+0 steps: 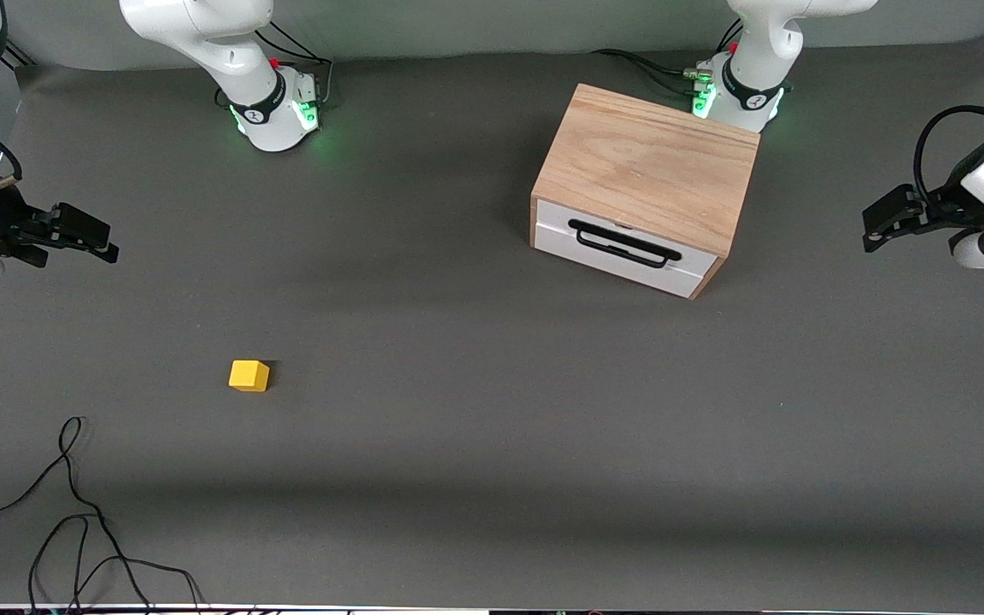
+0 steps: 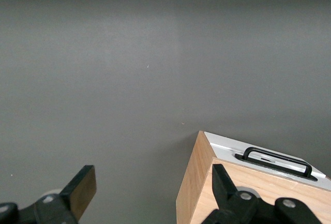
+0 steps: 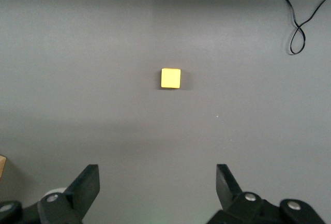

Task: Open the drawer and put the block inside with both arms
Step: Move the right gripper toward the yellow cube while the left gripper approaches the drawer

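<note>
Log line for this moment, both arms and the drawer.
white-fronted drawer shut in wooden box | small yellow cube on table | left gripper open, beside box | right gripper open, over table, empty

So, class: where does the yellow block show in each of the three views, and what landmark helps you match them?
Front view: block on the mat toward the right arm's end, nearer the camera than the box.
Left wrist view: not in it.
Right wrist view: block at centre, above the open right gripper.
Shared landmark: black cable.

Even, soft overhead light; broad dim bands cross the grey worktop (image 1: 492,427). Green glow pools at both arm bases. The block (image 1: 249,375) casts a short shadow. Pictures sharp.
</note>
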### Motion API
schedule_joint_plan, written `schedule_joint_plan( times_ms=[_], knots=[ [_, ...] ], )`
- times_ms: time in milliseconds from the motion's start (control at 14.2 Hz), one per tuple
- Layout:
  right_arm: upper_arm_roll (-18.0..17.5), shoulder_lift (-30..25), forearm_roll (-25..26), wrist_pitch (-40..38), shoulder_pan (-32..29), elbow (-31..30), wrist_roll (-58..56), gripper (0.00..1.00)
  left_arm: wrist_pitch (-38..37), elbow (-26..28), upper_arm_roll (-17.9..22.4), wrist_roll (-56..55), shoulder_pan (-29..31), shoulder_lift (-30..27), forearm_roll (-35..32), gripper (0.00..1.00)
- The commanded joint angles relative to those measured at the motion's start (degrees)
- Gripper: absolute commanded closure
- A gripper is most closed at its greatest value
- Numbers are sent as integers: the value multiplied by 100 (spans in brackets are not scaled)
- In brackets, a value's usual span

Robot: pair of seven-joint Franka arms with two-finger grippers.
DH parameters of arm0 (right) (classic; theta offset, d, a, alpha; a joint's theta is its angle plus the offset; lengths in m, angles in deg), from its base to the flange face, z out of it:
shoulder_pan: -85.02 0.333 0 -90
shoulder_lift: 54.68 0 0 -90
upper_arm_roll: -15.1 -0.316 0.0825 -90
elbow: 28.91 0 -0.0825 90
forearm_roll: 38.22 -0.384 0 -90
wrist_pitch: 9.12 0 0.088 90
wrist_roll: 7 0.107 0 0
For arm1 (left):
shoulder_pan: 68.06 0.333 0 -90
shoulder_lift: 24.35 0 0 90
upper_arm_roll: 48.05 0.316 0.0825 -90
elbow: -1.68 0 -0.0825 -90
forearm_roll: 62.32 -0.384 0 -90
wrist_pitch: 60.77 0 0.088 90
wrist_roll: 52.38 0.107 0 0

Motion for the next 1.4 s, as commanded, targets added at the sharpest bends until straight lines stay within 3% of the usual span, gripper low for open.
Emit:
schedule_joint_plan(
  times_ms=[0,561,1333],
  knots=[
    [-46,-37,73,56,-24,-31,-75,0,-87,-82,20,90,-6,32,30,0],
    [-37,86,47,231,-24,-66,-136,0,-78,-73,29,196,3,32,30,0],
    [-37,876,73,1083,-15,-303,-110,0,1,-91,29,205,-6,164,4,0]
  ],
)
